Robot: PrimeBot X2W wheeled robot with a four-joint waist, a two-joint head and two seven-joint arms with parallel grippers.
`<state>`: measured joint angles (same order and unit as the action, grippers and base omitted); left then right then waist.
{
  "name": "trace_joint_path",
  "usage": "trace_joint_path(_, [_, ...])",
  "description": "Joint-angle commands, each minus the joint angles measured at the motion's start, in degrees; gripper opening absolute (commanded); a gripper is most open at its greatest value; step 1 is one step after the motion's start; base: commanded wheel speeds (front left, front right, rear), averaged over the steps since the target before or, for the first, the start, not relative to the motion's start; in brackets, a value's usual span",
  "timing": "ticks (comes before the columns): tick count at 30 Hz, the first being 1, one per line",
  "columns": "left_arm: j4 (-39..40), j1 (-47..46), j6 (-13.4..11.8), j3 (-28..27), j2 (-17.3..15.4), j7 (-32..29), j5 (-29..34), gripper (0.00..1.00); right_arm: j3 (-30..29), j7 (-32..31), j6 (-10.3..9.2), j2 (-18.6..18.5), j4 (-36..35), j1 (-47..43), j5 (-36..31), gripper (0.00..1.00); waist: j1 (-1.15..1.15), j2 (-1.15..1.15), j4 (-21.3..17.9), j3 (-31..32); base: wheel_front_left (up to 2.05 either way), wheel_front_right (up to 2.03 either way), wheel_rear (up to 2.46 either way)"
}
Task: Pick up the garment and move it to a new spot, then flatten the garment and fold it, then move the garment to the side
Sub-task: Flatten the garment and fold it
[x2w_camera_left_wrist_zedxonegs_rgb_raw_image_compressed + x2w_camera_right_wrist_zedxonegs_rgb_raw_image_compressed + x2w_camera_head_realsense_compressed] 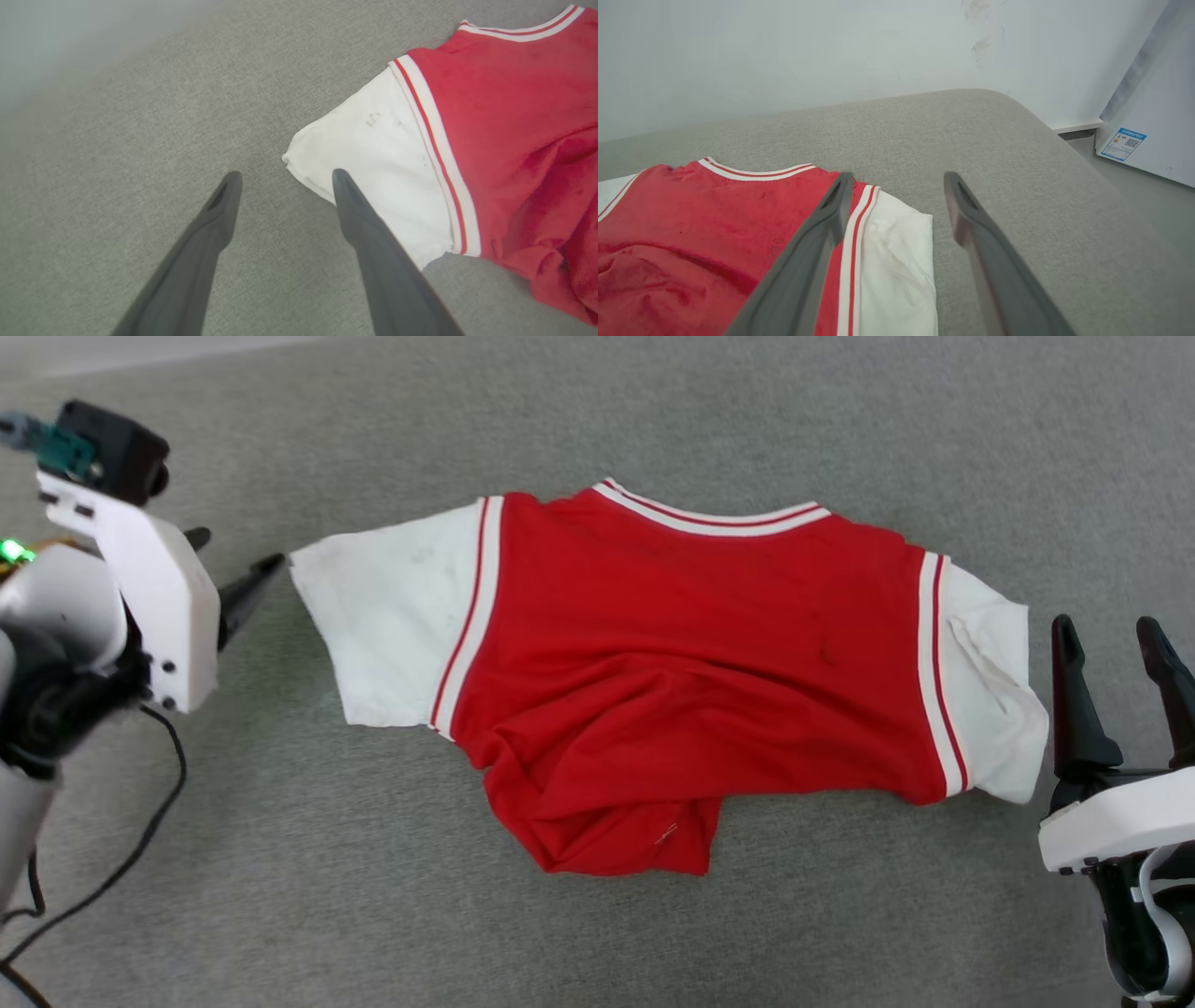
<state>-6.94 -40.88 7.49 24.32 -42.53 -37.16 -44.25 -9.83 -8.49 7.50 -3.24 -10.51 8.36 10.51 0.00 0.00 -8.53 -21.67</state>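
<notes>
The garment [672, 644], a red shirt with short white sleeves and striped trim, lies spread on the grey surface with its plain side up; its lower part is bunched and folded under. Just off the tip of its left sleeve [373, 158] my left gripper [238, 565] stands open, holding nothing. In the left wrist view its fingers [359, 219] straddle bare fabric beside the sleeve's corner. My right gripper [1111, 644] is open beside the right sleeve [901, 261], its fingers pointing out nearly level, nothing between them.
A grey padded surface [280, 849] carries the shirt, with free room all around it. A pale wall [784, 56] runs behind. The surface's right edge rounds off toward a white appliance [1148, 116] with a blue label. A black cable [140, 840] hangs by my left arm.
</notes>
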Motion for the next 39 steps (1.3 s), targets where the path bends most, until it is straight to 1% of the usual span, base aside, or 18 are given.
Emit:
trace_joint_path(1, [-1.44,-2.79,-0.1,0.7,-0.7,-2.73,-1.64,1.0,0.18,0.82,-0.02,0.35,0.49,1.06,0.13,1.0,0.0,0.0,-2.47,-3.04,0.0,0.0,0.0])
trace_joint_path(5, [-4.67,-6.91,-0.09,2.31,-0.73,-8.35,-5.06,1.0,0.61,2.16,-0.02,0.41,1.9,1.4,0.71,1.0,0.0,0.0,-3.7,-4.91,0.0,0.0,0.0])
trace_joint_path(7, [-6.06,-8.49,-0.09,3.28,-0.82,-10.56,-5.6,1.0,0.86,2.86,-0.02,0.41,2.64,1.75,1.16,1.0,0.0,0.0,-4.21,-5.66,0.0,0.0,0.0])
trace_joint_path(9, [-7.26,-9.72,-0.08,4.36,-0.94,-12.11,-5.38,1.0,1.11,3.49,-0.02,0.42,3.31,2.15,1.68,1.0,0.0,0.0,-4.69,-6.27,0.0,0.0,0.0])
trace_joint_path(12, [-9.26,-11.19,-0.09,5.24,-0.95,-12.69,-4.33,1.0,1.45,4.07,-0.02,0.42,4.35,2.3,2.35,1.0,0.0,0.0,-5.22,-7.03,0.0,0.0,0.0])
trace_joint_path(14, [-10.7,-11.76,-0.09,6.2,-1.32,-13.06,-3.08,1.0,1.75,4.43,-0.02,0.42,4.89,2.35,3.91,1.0,0.0,0.0,-5.46,-7.4,0.0,0.0,0.0])
trace_joint_path(16, [-11.81,-11.94,-0.09,7.48,-1.75,-13.86,-2.11,1.0,1.82,4.66,-0.02,0.42,5.08,2.54,3.84,1.0,0.0,0.0,-5.61,-7.65,0.0,0.0,0.0])
trace_joint_path(19, [-12.77,-11.15,-0.09,9.8,-1.75,-16.41,-2.84,1.0,1.67,5.13,-0.02,0.42,5.25,2.64,3.31,1.0,0.0,0.0,-5.62,-7.85,0.0,0.0,0.0])
trace_joint_path(20, [-12.68,-10.6,-0.08,10.64,-1.72,-17.31,-3.33,0.72,1.58,5.12,-0.02,0.42,5.3,2.69,3.09,1.0,0.0,0.0,-5.57,-7.88,0.0,0.0,0.0])
trace_joint_path(21, [-12.42,-10.09,-0.07,11.33,-1.56,-17.97,-3.94,0.11,1.49,5.15,-0.02,0.42,5.33,2.76,2.95,1.0,0.0,0.0,-5.48,-7.88,0.0,0.0,0.0])
trace_joint_path(22, [-12.18,-9.58,-0.01,11.74,-1.43,-18.2,-4.51,0.0,1.43,5.15,-0.02,0.42,5.34,2.83,2.82,1.0,0.0,0.0,-5.37,-7.86,0.0,0.0,0.0])
trace_joint_path(26, [-11.78,-9.34,-0.01,11.28,-0.96,-14.44,-4.42,0.0,2.05,3.32,-0.02,0.42,5.62,2.63,2.01,1.0,0.0,0.0,-4.62,-7.16,0.0,0.0,0.0])
trace_joint_path(27, [-11.78,-9.34,-0.01,11.28,-0.96,-14.44,-4.42,0.0,2.05,3.32,-0.02,0.42,5.62,2.63,2.01,1.0,0.0,0.0,-4.62,-7.16,0.0,0.0,0.0])
trace_joint_path(30, [-11.07,-9.63,-0.01,10.5,-0.54,-10.57,-3.82,0.0,2.49,-0.28,-0.02,0.21,5.02,2.3,0.32,1.0,0.0,0.0,-3.57,-5.89,0.0,0.0,0.0])
trace_joint_path(32, [-10.1,-9.74,-0.01,10.08,-0.54,-8.02,-3.24,0.0,2.67,-3.6,-0.03,-1.3,4.18,2.55,-0.49,1.0,0.0,0.0,-2.65,-4.87,0.0,0.0,0.0])
trace_joint_path(35, [-7.69,-9.55,-0.02,9.82,-1.12,-4.02,-1.69,0.0,3.92,-10.72,-0.02,-4.38,3.26,3.45,-0.13,1.0,0.0,0.0,-1.27,-3.3,0.0,0.0,0.0])
trace_joint_path(37, [-5.37,-8.55,-0.03,9.95,-1.84,-1.78,-0.64,0.0,5.31,-15.82,-0.02,-7.13,2.37,4.71,1.44,1.0,0.0,0.0,-0.23,-2.47,0.0,0.0,0.0])
trace_joint_path(39, [-2.55,-7.37,-0.03,9.57,-1.77,0.42,-1.26,0.0,5.02,-20.52,-0.02,-9.46,2.16,6.76,3.48,1.0,0.0,0.0,0.94,-1.91,0.0,0.0,0.0])
